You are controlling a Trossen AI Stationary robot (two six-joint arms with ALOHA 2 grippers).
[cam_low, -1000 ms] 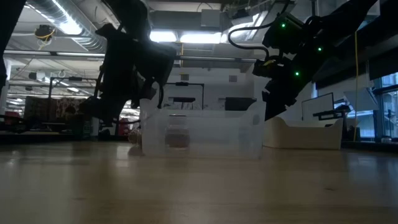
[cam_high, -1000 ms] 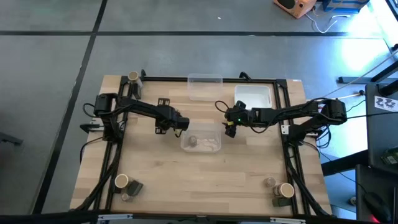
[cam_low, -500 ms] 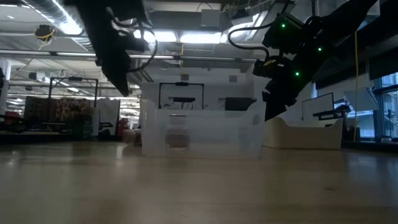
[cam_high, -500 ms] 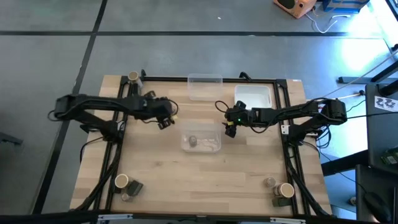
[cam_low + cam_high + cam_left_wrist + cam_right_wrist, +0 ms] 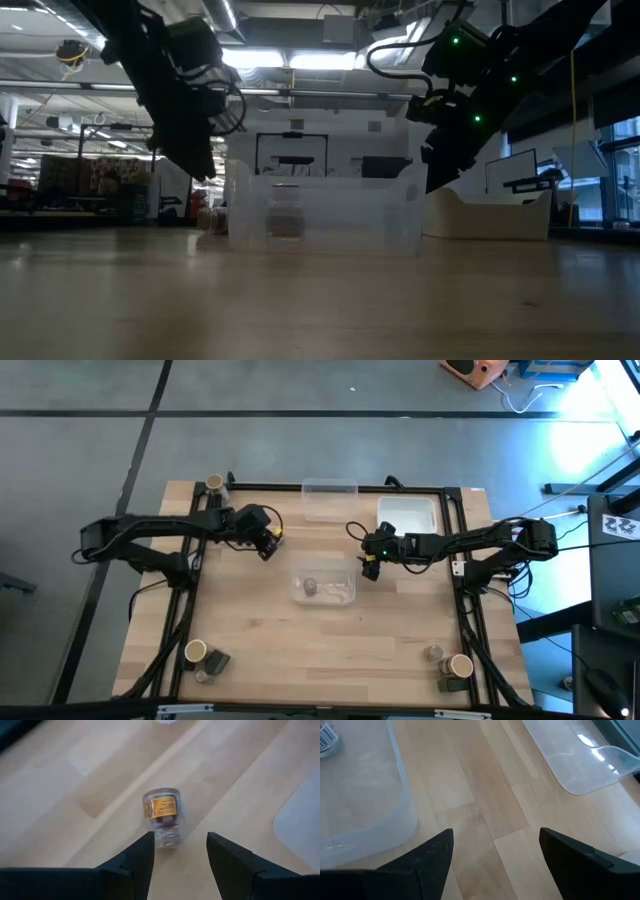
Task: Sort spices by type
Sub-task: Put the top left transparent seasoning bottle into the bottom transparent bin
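Left end effector [image 5: 179,851], fingers spread and empty, hovers over a toppled spice jar [image 5: 164,816] lying lengthwise along its reach.

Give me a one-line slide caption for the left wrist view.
Left gripper open above a small clear spice jar lying on the wooden table.

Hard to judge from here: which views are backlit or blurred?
Low view: arms are dark silhouettes against bright ceiling lights; the bin looks hazy. High view: blue-white glare in the right corner. Left wrist view: jar is soft.
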